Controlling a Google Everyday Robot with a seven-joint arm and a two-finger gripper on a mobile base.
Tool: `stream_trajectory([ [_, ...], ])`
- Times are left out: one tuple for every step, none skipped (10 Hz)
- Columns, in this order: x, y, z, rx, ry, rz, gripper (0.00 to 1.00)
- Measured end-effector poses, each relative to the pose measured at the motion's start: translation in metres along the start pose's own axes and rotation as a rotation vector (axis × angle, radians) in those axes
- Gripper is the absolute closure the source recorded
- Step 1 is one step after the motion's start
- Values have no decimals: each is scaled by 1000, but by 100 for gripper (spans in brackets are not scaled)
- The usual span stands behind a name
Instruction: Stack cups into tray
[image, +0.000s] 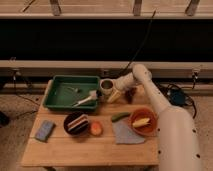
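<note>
Neither cup is in the tray (56, 104) yet. The cream-white cup (106, 86) stands at the tray's three o'clock side; the gripper (113, 95) is against it, still open. Stacking remains.

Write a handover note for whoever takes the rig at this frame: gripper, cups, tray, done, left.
Gripper: at the cup beside the tray's right edge, low over the table.
Tray: back left of the table, holding a white utensil; no cup visible inside.
Only this one cup is clearly visible; a second I cannot make out.
Done: nothing stacked.
Left: move the cups into the tray and stack them.
</note>
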Motion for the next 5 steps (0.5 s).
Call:
stream_trajectory([
  [0, 0, 3, -1, -9, 7, 27],
  [1, 0, 6, -2, -22, 17, 38],
  [2, 1, 8, 0, -34, 27, 48],
  [4, 1, 8, 5, -45, 39, 59],
  [6, 2, 7, 6, -51, 47, 67],
])
